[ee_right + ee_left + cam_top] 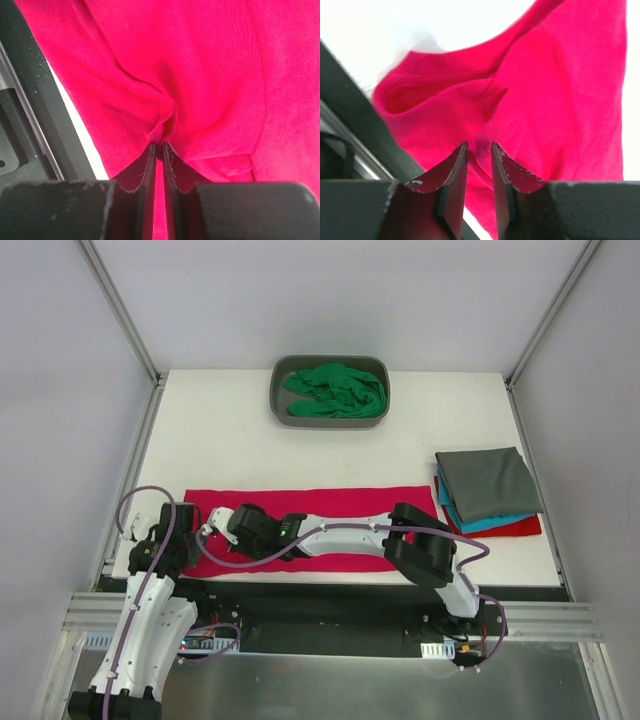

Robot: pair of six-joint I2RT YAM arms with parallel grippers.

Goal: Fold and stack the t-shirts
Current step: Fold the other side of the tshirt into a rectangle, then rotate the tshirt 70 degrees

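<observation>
At the near edge of the desk (220, 440), the top view shows us the crimson-pink t-shirt (330, 502) as a long strip, the green t-shirt (335, 392) in the tub (276, 400) far back, and a folded stack (488, 482) at right. Only the left wrist shows us the left hand (479, 146) narrowly parted over pink cloth; only the right wrist, the right hand (159, 145) pinching a pucker of it.
</observation>
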